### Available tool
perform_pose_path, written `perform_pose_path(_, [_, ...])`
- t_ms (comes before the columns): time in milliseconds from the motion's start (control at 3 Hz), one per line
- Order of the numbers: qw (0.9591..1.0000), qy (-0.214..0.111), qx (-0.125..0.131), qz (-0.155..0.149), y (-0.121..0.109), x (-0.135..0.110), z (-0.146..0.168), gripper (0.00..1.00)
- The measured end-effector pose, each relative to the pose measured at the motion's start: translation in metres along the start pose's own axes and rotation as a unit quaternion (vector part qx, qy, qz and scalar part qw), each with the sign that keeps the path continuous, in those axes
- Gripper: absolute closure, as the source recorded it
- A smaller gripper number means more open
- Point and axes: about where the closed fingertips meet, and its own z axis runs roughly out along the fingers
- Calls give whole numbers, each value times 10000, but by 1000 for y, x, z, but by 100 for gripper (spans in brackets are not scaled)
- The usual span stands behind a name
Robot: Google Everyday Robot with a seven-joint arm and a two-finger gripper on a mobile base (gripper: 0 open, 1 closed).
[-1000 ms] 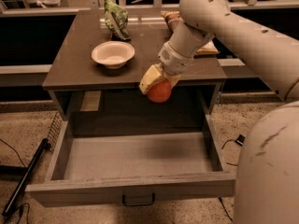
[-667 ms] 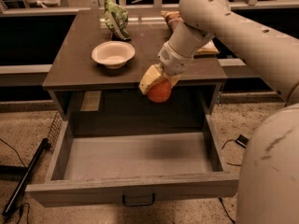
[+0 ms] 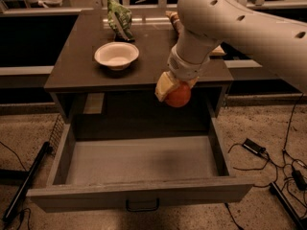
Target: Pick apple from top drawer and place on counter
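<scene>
Between the pale-yellow fingers (image 3: 163, 85) of the gripper (image 3: 173, 90) sits the apple (image 3: 180, 96), pinched across its width. One finger shows plainly on the side toward the white bowl (image 3: 116, 55). The opposite finger is largely hidden behind the fruit. The apple hangs clear of every surface, above the open top drawer (image 3: 144, 159) and just in front of the counter (image 3: 81, 68) edge, roughly level with it.

Handling, as judged:
- The fruit is light, stiff and smooth-skinned.
- A round, glossy body gives flat pads only small contact patches, so it may roll or slip out if the grip sits off-centre.
- The correct hold is across the widest girth, pads opposed, as appears to be the case.
- A moderate squeeze suffices; excess force bruises the flesh.

Outward from the gripper, the arm (image 3: 216, 18) reaches in over the counter on the side away from the bowl. Placement calls for a bare, flat patch of counter. The bowl and a green bag (image 3: 119, 20) occupy the other side and the rear. A released apple may roll, so it should rest on the surface before the fingers part.
</scene>
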Motion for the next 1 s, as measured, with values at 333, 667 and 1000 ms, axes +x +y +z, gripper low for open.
perform_pose_path(333, [9979,215,515,338,-17,6,1,100])
perform_pose_path(667, [9978,202,420,470,-35,-31,-5,100])
perform_pose_path(1000, [9987,-32,317,403,-44,-65,-24,100])
